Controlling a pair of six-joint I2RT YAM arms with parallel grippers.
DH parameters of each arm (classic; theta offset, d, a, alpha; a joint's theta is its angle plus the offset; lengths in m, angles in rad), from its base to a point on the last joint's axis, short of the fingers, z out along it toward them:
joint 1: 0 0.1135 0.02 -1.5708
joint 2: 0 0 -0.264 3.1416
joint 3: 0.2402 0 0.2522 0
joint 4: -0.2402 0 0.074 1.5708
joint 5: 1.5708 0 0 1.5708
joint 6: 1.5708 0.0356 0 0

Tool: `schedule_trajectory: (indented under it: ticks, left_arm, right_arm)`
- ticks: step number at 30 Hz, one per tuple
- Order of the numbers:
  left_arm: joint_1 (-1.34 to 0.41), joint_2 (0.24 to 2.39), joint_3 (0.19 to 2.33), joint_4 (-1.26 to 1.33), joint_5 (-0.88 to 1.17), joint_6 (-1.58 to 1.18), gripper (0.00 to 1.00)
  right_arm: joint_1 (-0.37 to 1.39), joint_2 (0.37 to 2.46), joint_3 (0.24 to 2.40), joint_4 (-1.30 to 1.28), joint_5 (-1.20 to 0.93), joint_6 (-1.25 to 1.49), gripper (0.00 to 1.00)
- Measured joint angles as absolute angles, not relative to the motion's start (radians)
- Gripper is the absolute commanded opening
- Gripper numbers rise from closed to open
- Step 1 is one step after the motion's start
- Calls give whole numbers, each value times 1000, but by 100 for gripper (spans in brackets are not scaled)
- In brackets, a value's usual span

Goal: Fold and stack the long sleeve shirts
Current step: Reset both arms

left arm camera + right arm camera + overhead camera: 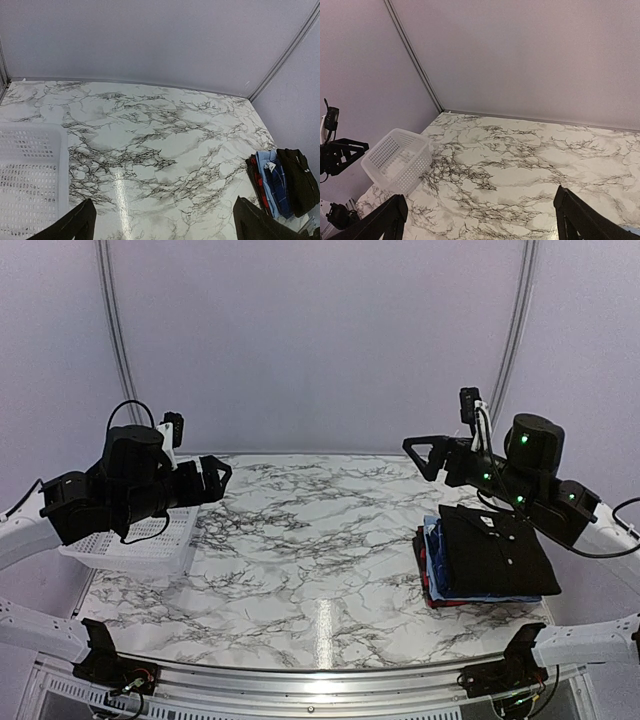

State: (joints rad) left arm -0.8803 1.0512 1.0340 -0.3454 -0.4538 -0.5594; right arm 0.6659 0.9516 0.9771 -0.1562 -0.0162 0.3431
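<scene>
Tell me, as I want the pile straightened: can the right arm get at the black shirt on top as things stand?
Probably yes. The black shirt lies uncovered atop the stack, and the right gripper hangs open and empty in the air close by, with nothing between them.

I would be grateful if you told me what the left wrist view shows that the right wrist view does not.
Only the left wrist view clearly shows the stack of shirts at the table's right side, with red, blue and black layers. Only the right wrist view shows the left arm's fingers from outside, near the wall, and the basket whole. Both share the marble table, the basket, and a pair of dark fingers spread wide at the bottom edge: the left arm's in one, the right arm's fingers in the other.
</scene>
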Motion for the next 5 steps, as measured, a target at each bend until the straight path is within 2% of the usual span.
schedule_trajectory:
  ticks: [5]
  left_arm:
    - [-880, 1051, 1034, -345, -454, -559, 99]
  right_arm:
    - [666, 952, 977, -156, -16, 343, 99]
